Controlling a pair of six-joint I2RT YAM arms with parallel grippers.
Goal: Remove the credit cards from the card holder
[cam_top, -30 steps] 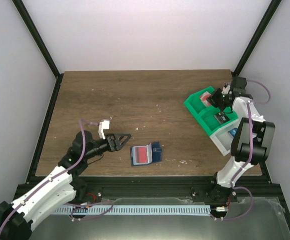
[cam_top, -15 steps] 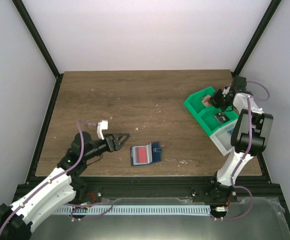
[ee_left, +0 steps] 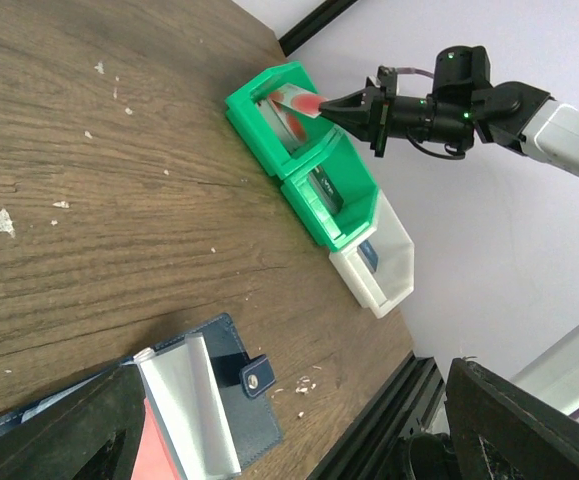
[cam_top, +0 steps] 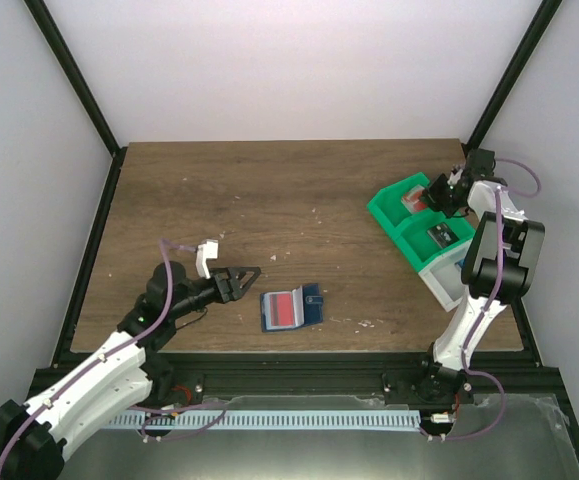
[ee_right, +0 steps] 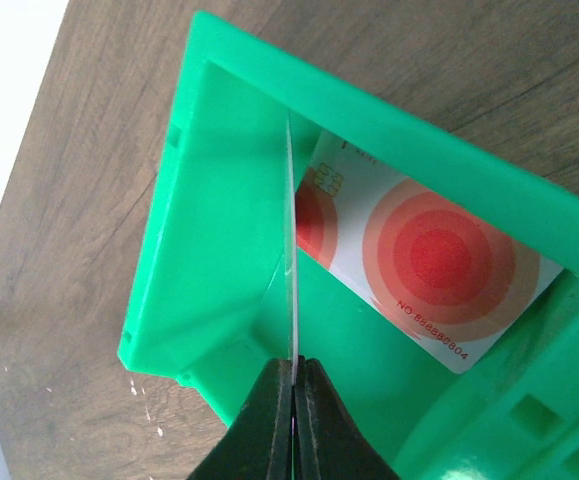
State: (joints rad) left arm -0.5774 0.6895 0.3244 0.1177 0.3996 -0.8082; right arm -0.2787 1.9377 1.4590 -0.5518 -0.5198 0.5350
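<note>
Top view: the card holder [cam_top: 291, 308] lies open on the desk [cam_top: 219, 190], just right of the left end effector [cam_top: 251, 281] — fingers spread. Left wrist: the right end effector [ee_left: 347, 103] clamps a reddish card [ee_left: 294, 100] over the green bin [ee_left: 249, 118]. Right wrist — that card is edge-on above a red-ringed card [ee_right: 419, 250] inside.

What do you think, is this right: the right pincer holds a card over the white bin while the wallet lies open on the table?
The bin is wrong: the right pincer holds its card over the far green bin, as the right wrist view shows. The wallet does lie open on the table.
</note>
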